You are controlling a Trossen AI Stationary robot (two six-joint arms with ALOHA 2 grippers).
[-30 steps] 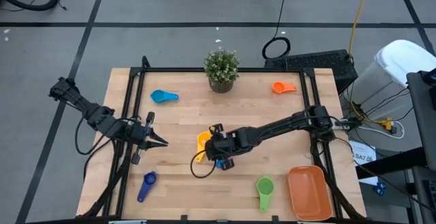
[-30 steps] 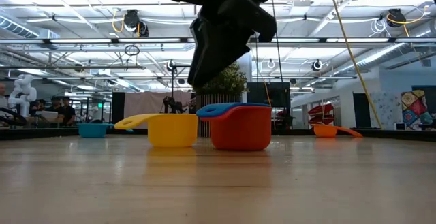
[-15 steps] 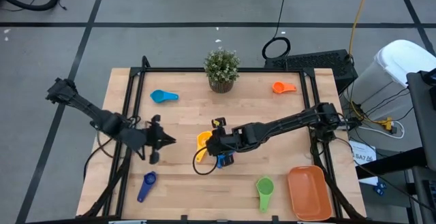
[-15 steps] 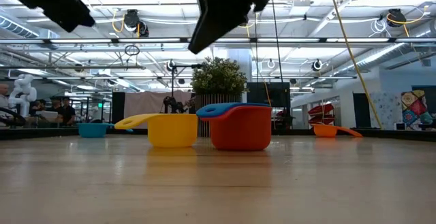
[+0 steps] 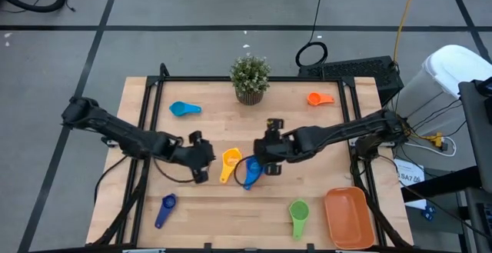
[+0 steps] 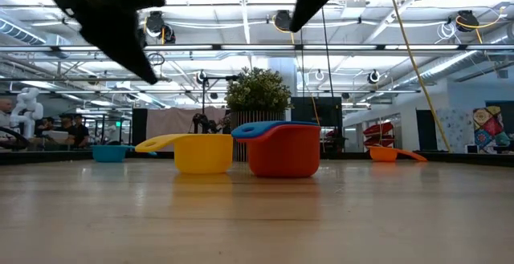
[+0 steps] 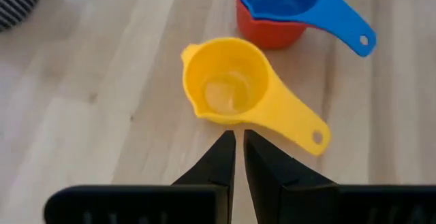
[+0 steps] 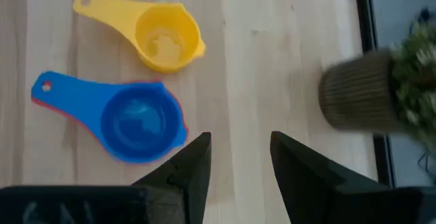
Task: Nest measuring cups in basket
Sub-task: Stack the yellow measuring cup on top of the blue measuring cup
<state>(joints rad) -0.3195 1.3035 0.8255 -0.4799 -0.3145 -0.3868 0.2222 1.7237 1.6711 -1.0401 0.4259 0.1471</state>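
Observation:
A yellow cup (image 5: 230, 163) stands upright on the table's middle. Right beside it a blue cup (image 5: 250, 170) sits nested in a red cup (image 6: 283, 160). My left gripper (image 7: 238, 137) is shut and hangs above the table just left of the yellow cup, slanting down at its handle (image 7: 300, 125). My right gripper (image 8: 238, 142) is open with nothing between its fingers, raised to the right of and beyond the blue cup (image 8: 139, 122). A green cup (image 5: 298, 213) lies next to the orange basket (image 5: 350, 218) at the near right.
A potted plant (image 5: 250, 78) stands at the far middle. A light blue cup (image 5: 184, 108) lies far left, an orange cup (image 5: 320, 98) far right, a dark blue cup (image 5: 165, 209) near left. Bare wood lies between the stacked cups and the basket.
My left gripper has moved toward the table's right edge and down, tipping its fingers downward, and now hangs next to the yellow cup. My right gripper has risen off the blue-in-red stack and drawn back toward the right and far side. The cups have stayed put.

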